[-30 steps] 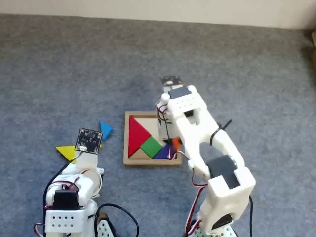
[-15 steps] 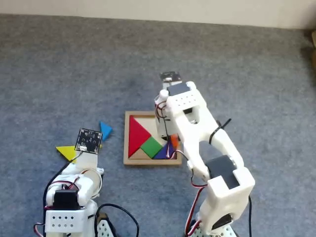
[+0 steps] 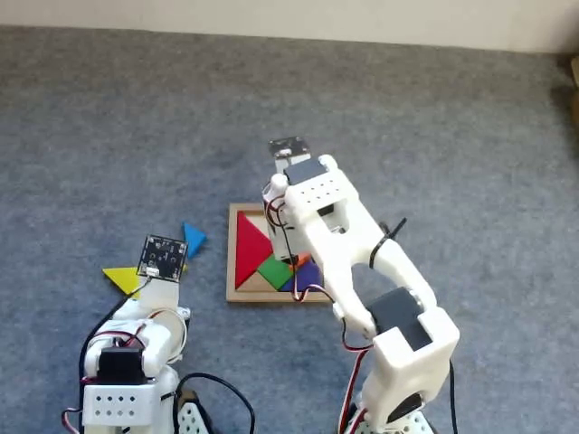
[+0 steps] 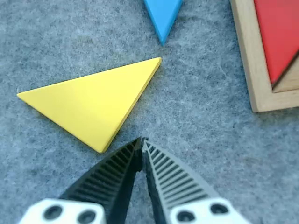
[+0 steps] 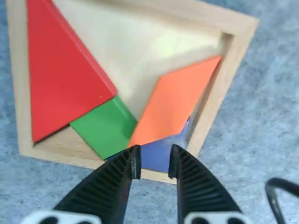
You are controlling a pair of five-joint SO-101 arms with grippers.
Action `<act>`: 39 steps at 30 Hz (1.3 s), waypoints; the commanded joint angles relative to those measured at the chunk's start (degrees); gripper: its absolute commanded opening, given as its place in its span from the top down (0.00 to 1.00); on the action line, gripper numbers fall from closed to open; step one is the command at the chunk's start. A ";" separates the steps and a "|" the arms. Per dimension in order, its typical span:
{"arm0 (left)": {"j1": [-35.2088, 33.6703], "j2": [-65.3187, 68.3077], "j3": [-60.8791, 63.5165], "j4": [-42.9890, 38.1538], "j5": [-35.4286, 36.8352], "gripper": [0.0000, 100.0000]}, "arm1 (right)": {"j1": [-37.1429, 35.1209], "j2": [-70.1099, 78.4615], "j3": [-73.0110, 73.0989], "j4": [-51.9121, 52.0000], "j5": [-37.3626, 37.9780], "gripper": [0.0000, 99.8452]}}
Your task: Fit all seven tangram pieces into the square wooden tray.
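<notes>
The square wooden tray (image 5: 233,60) holds a red triangle (image 5: 60,79), a green square (image 5: 105,130), a purple piece (image 5: 161,151) and an orange parallelogram (image 5: 180,105) lying along one wall, its near end over the purple piece. My right gripper (image 5: 154,163) hovers open just above the tray's near rim, with nothing between its fingers. In the high view the right arm (image 3: 335,217) covers the right half of the tray (image 3: 237,271). A yellow triangle (image 4: 93,105) and a blue triangle (image 4: 162,14) lie on the carpet. My left gripper (image 4: 141,141) is shut and empty, its tips beside the yellow triangle's edge.
Grey carpet surrounds everything. In the high view the yellow triangle (image 3: 120,278) and blue triangle (image 3: 193,238) lie left of the tray, with the left arm's wrist (image 3: 163,258) between them. A pale bare area (image 5: 140,42) remains in the tray's middle.
The right arm has moved slightly left over the tray, and the orange piece seen beside it earlier is now partly hidden beneath it in the high view. The left arm has kept still.
</notes>
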 commanded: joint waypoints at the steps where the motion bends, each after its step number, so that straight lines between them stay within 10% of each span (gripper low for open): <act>1: -0.75 -1.98 1.27 0.62 -0.70 0.99 | -0.75 -1.19 -3.56 -1.54 -0.70 0.89; 39: -0.75 -1.98 1.27 0.62 -0.70 0.99 | 8.84 6.64 -3.82 -12.79 5.27 0.89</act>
